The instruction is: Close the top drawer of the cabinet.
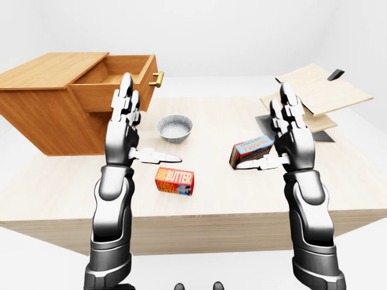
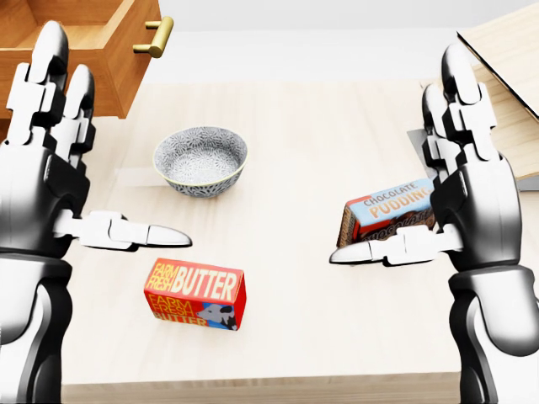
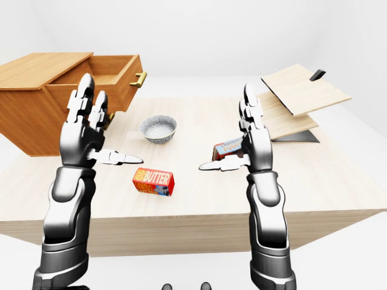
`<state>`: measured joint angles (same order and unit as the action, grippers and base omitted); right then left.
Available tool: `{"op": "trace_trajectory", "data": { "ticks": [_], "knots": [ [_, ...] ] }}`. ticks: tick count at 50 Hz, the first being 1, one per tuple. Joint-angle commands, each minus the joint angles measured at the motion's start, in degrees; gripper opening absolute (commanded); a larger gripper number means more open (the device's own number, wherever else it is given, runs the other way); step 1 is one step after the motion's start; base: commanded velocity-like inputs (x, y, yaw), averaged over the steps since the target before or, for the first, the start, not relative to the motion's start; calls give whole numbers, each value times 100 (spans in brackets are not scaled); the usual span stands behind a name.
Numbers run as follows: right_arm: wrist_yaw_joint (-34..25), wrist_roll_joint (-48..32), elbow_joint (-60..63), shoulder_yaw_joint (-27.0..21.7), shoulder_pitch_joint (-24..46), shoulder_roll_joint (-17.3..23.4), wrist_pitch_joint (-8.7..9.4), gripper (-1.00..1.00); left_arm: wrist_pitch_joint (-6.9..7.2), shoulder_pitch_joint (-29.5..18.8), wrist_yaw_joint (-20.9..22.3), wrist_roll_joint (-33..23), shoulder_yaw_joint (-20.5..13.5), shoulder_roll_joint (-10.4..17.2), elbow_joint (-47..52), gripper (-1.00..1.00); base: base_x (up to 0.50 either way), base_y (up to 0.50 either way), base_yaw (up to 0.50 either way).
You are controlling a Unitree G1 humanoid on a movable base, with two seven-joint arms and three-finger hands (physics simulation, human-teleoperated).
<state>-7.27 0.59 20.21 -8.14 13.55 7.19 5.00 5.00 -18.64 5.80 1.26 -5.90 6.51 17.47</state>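
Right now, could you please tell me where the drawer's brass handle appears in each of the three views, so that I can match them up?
Left-eye view: the brass handle sits upper left of centre, on the open drawer's face.
Head view: top left, near the upper edge.
Right-eye view: upper left, farther left than in the left-eye view.
Shared landmark: the patterned bowl lies below and slightly right of the handle in all three.

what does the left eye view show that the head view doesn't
The left-eye view shows more of the cabinet and the stacked wooden boards. Both views make the chocolate pudding box label readable. Both show the open top drawer, its brass handle, bowl, butter box, and both open robot hands, left and right.
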Motion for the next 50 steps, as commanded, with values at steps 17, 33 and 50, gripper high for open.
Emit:
{"op": "trace_trajectory", "data": {
  "ticks": [17,33,50],
  "knots": [
    [82,121,509,-142,196,132,0,100,0,-893,58,367,-139,307,-562,100,0,0,0],
    [50,204,245,-107,146,100,0,100,0,-885,43,335,-183,335,-713,100,8,0,0],
    [-86,236,261,-87,3,75,0,100,0,-891,47,275,-143,325,-939,100,28,0,0]
  ]
}}
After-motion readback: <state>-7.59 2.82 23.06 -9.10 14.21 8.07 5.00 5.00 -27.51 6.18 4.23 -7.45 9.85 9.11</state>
